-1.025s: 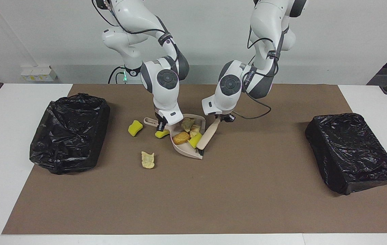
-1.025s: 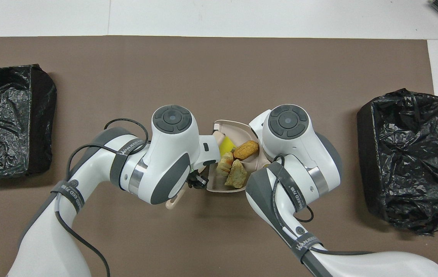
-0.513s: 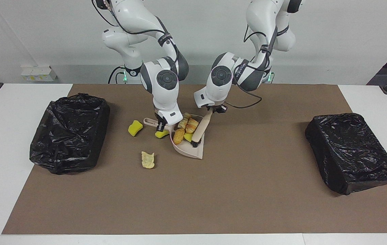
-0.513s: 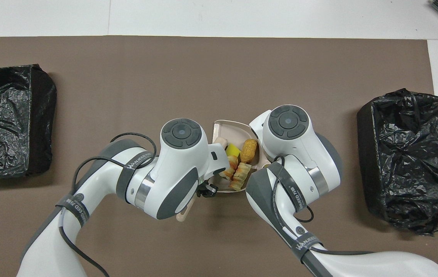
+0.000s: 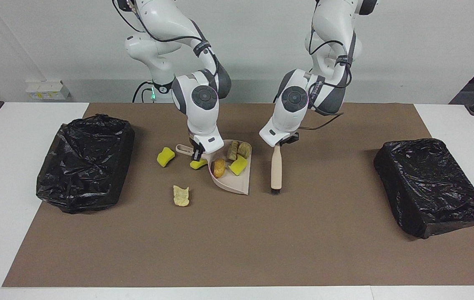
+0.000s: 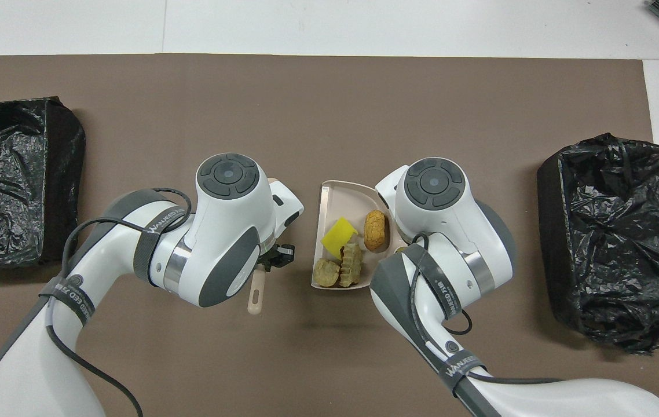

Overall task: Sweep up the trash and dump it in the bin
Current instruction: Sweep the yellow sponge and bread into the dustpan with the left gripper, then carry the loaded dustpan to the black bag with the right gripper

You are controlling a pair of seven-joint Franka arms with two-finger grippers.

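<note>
Trash: four pieces (image 5: 232, 158) in dustpan (image 5: 237, 183), mid-table. Three on mat: yellow chunk (image 5: 165, 156), pale piece (image 5: 180, 195), yellow chunk (image 5: 198, 164) under dustpan handle. Right gripper (image 5: 197, 153) clamped on dustpan handle. Left gripper (image 5: 283, 141) clamped on brush (image 5: 276, 168), bristles on mat beside dustpan, apart. Black bins (image 5: 83, 162) (image 5: 430, 185) at table ends.

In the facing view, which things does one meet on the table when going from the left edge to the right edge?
Open black bin → yellow sponge chunk → pale bread piece → dustpan → brush → second black bin.
</note>
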